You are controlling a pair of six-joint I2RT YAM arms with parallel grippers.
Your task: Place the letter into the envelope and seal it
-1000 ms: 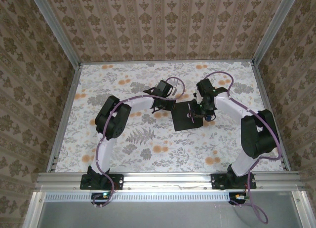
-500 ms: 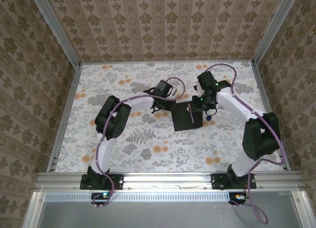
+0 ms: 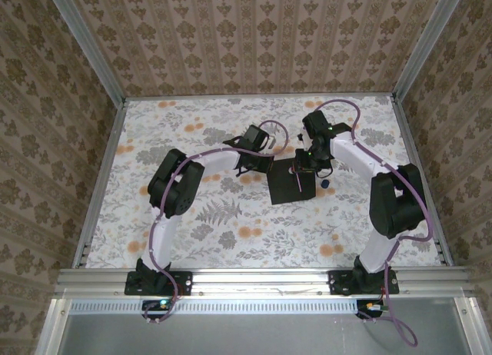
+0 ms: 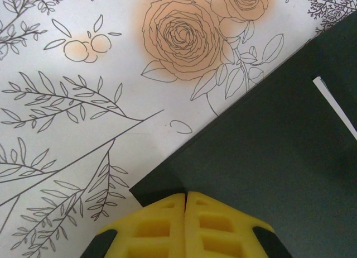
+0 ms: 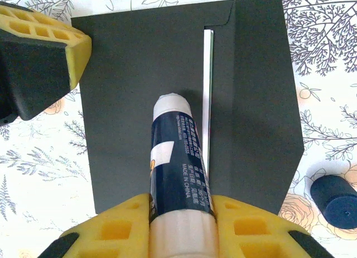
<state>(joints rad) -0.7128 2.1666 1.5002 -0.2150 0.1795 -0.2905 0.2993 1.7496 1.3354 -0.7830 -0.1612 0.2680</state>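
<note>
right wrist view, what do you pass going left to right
left gripper → glue stick → white edge of the letter → envelope flap → dark cap

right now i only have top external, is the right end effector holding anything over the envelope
observer: yes, the right end effector is shut on an uncapped glue stick, with its tip over the black envelope.
operator: is the letter in yet
observer: a thin white edge of the letter shows at the envelope's opening, and the flap lies open.
operator: what's the left one doing
observer: the left end effector is shut, fingers together at a corner of the envelope.
</note>
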